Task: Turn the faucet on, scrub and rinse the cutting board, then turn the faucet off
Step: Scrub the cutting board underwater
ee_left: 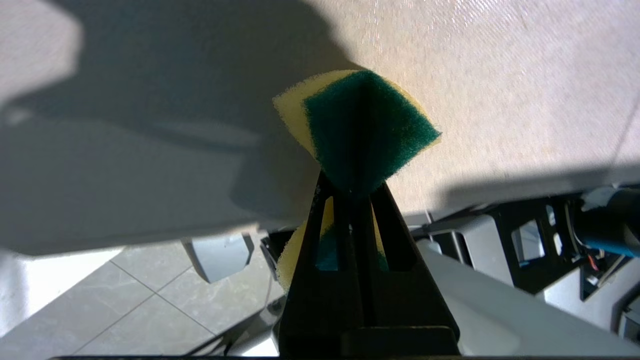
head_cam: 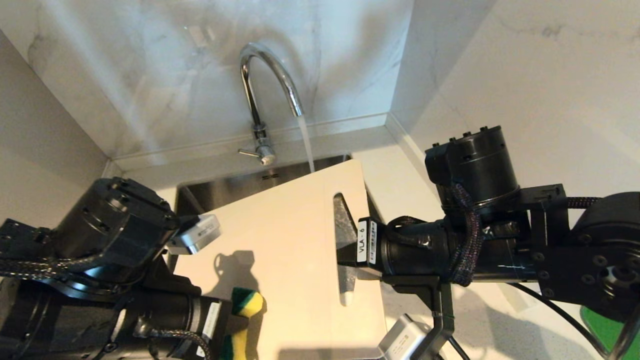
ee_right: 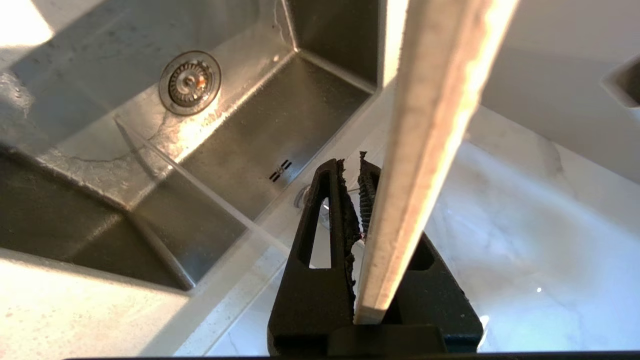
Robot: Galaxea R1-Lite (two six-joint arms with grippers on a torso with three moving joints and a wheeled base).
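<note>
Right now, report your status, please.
Left gripper shut on sponge. Right gripper shut on cutting board. Faucet running.

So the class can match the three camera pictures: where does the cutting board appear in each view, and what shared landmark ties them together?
Head view: the cutting board fills the centre, over the sink, gripped at its slot end by the right gripper.
Left wrist view: its pale face lies behind the sponge.
Right wrist view: seen edge-on, between the fingers.
Shared landmark: the board itself; the sink appears in the head and right wrist views.
</note>
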